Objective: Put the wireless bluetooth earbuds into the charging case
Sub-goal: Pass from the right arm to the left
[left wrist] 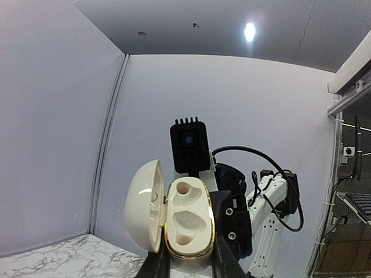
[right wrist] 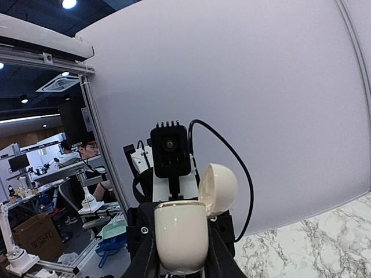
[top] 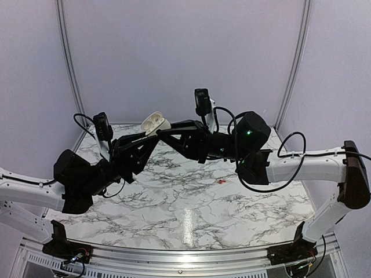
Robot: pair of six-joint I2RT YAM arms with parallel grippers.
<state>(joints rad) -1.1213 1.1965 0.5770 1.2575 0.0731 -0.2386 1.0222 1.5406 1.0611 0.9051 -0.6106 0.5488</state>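
Observation:
The cream charging case (top: 155, 123) is held in the air above the back of the marble table, lid open. In the left wrist view the case (left wrist: 188, 217) shows two empty wells with a gold rim, and its lid (left wrist: 145, 205) hangs open to the left. My left gripper (left wrist: 188, 262) is shut on the case's base. My right gripper (right wrist: 181, 258) grips the same case (right wrist: 181, 234) from the opposite side. In the top view the left gripper (top: 148, 136) and right gripper (top: 167, 132) meet at the case. The tiny red earbuds (top: 222, 181) lie on the table, right of centre.
The marble table (top: 174, 214) lies below both raised arms. White panel walls close the back and sides. Each wrist camera faces the other arm's camera (left wrist: 189, 145) (right wrist: 170, 149). Cables loop off the right arm (top: 290, 156).

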